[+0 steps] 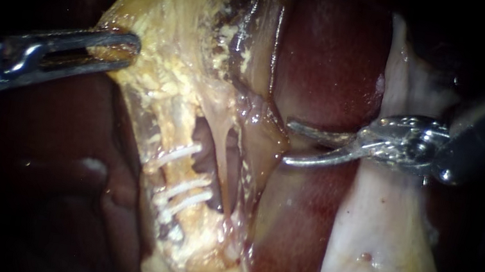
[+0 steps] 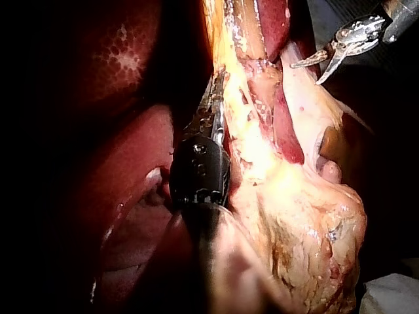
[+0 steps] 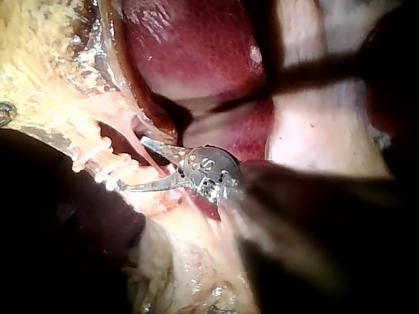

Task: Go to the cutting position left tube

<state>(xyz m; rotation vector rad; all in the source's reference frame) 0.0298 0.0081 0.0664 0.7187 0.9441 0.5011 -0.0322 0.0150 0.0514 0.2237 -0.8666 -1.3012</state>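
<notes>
**Inspector:** The right instrument (image 1: 286, 142), silver curved blades on a dark shaft. Status?

**Operator:** Jaws apart, with nothing between them in the endoscope view. The tips lie just beside a glossy tan fold of tissue (image 1: 268, 135), over the dark red liver (image 1: 332, 59), and short of the target.

**Inspector:** Where is the target?

**Operator:** The left tube (image 1: 177, 172), a yellowish fat-coated cord, runs down the middle of the tissue sheet. It carries three white clips (image 1: 184, 186), one above and two close together below. I judge the cutting position to be the bare stretch between the upper clip and the lower pair.

**Inspector:** And the left instrument (image 1: 132, 52)?

**Operator:** Slim silver jaws clamped on the edge of the yellow, granular fatty tissue (image 1: 161, 77), holding the sheet spread.

**Inspector:** Hazards?

**Operator:**
- **Strand in the path:** A thin pale strand, which I take for the right tube (image 1: 225, 153), stands between the blades and the target. Open blades advancing straight across could snag or nick it. In the right wrist view a pinkish strand runs close by the jaws, and contact cannot be confirmed.
- **Clips:** Blades seated against a clip rather than beside it could dislodge it.
- **Liver:** Blades dipping low could score the liver.
- **Left grip:** If the left grip slips off the fat, the tube would slacken and the gap between the clips would narrow.
</notes>
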